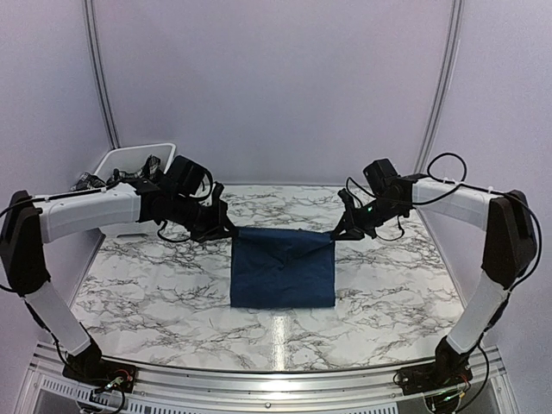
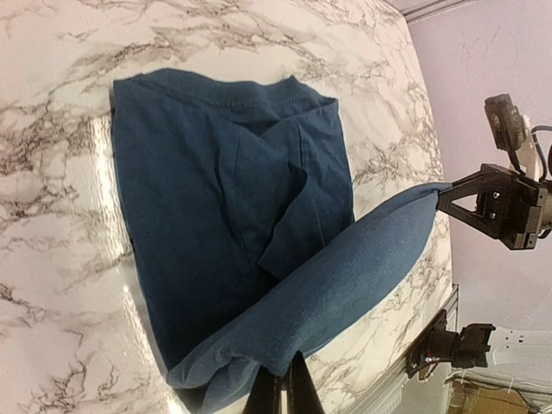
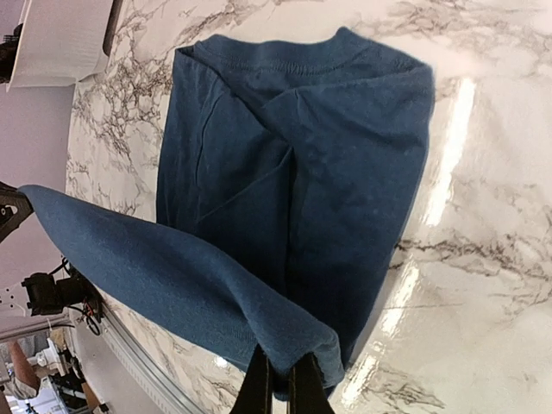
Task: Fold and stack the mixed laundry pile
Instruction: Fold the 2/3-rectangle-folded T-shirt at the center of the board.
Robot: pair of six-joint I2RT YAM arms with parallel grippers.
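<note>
Your left hand, right hand both clamped on navy t-shirt near corners, frame centre; that edge raised off table.

The t-shirt lies at the middle of the table, folded over on itself. Its near edge is raised off the table and stretched from left to right between the two arms. The jaws of the left gripper pinch its near left corner, and those of the right gripper pinch its near right corner. The rest of it rests on the table beneath and beyond that raised edge. A bin stands at the table's far left corner, behind the left arm, with a second garment in it.
</note>
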